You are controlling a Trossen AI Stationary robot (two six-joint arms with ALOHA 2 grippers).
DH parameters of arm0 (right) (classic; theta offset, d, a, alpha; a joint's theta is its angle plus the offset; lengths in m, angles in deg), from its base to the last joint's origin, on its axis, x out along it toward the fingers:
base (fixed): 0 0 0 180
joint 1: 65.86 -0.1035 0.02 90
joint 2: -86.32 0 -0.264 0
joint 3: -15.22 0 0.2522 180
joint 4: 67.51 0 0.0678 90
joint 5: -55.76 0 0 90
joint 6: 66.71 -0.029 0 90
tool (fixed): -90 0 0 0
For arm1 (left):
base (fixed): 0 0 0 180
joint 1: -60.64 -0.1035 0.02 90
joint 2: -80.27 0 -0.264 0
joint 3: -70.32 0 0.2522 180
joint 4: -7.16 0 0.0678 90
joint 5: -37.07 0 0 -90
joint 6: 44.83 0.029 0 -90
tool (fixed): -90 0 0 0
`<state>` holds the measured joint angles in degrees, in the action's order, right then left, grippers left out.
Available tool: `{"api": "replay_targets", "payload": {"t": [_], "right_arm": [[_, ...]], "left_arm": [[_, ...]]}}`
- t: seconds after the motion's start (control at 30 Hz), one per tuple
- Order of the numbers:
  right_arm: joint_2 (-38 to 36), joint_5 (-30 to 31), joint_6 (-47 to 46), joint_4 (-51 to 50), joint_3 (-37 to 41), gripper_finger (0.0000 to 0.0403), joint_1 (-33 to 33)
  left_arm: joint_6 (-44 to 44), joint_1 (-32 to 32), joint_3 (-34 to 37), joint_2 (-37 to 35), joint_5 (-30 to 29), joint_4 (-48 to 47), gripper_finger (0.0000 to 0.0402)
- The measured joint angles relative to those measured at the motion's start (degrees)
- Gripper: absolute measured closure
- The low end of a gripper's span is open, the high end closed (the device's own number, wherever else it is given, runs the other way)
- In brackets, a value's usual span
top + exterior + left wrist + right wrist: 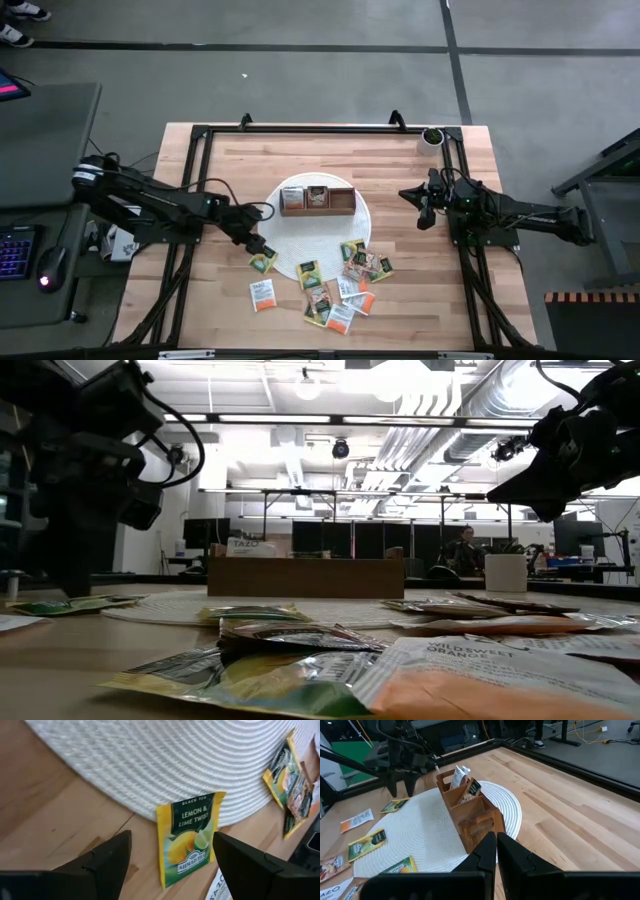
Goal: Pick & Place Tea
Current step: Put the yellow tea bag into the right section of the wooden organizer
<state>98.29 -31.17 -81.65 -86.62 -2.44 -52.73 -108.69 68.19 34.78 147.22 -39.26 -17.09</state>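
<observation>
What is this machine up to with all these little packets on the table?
It is sorting tea packets into a wooden box that sits on a round white mat. The left gripper hangs with its jaws open over a yellow lemon and lime packet lying at the mat's edge, not yet holding it. More packets lie scattered in front of the mat, and two compartments already hold some. The right gripper waits off to the side, jaws shut and empty.
</observation>
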Motion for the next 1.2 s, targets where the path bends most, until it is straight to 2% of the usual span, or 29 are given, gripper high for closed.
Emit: {"api": "replay_targets", "payload": {"t": [0.47,0.83,1.2], "right_arm": [[0.02,-0.02,0.00,0.00,0.00,0.0391,0.01],[0.02,-0.02,0.00,0.00,0.00,0.0391,0.00],[0.02,-0.02,0.00,0.00,0.00,0.0391,0.01]], "left_arm": [[-0.25,0.00,-0.07,3.37,2.01,5.24,0.0124],[0.13,-0.02,-0.07,3.45,2.84,5.16,0.0125],[-0.16,-0.02,0.04,3.56,3.98,4.71,0.0184]]}}
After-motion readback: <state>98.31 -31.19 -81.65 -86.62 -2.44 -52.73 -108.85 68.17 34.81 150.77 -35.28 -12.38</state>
